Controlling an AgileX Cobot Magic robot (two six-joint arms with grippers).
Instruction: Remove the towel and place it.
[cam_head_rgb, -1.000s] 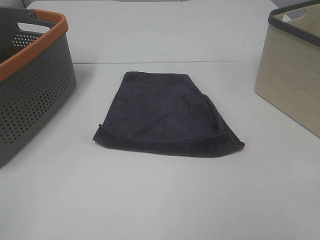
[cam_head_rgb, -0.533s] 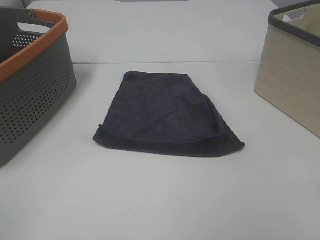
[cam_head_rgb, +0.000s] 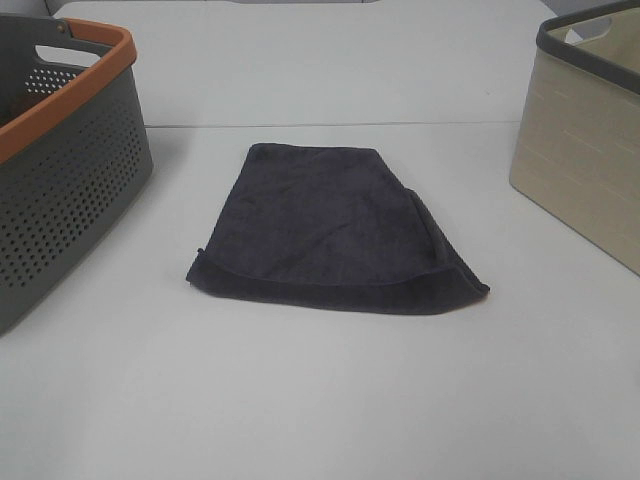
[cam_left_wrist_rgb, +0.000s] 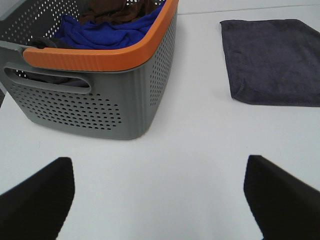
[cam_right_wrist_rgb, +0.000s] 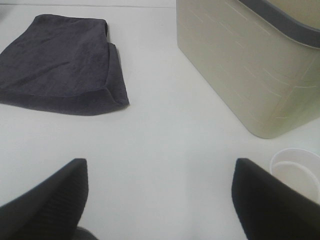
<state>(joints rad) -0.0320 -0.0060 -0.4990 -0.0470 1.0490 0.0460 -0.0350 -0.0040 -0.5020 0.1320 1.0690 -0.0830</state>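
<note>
The dark charcoal towel (cam_head_rgb: 330, 228) lies folded flat on the white table (cam_head_rgb: 330, 400), its hemmed band edge toward the front. It also shows in the left wrist view (cam_left_wrist_rgb: 272, 60) and in the right wrist view (cam_right_wrist_rgb: 62, 62). My left gripper (cam_left_wrist_rgb: 157, 192) is open and empty over bare table, short of the grey basket and well away from the towel. My right gripper (cam_right_wrist_rgb: 157, 195) is open and empty over bare table, between the towel and the beige basket. Neither gripper shows in the exterior high view.
A grey perforated basket with an orange rim (cam_head_rgb: 60, 150) stands at the left; it holds blue and brown cloths (cam_left_wrist_rgb: 112, 25). A beige basket with a dark rim (cam_head_rgb: 590, 130) stands at the right. A white cup (cam_right_wrist_rgb: 295, 172) sits beside the beige basket.
</note>
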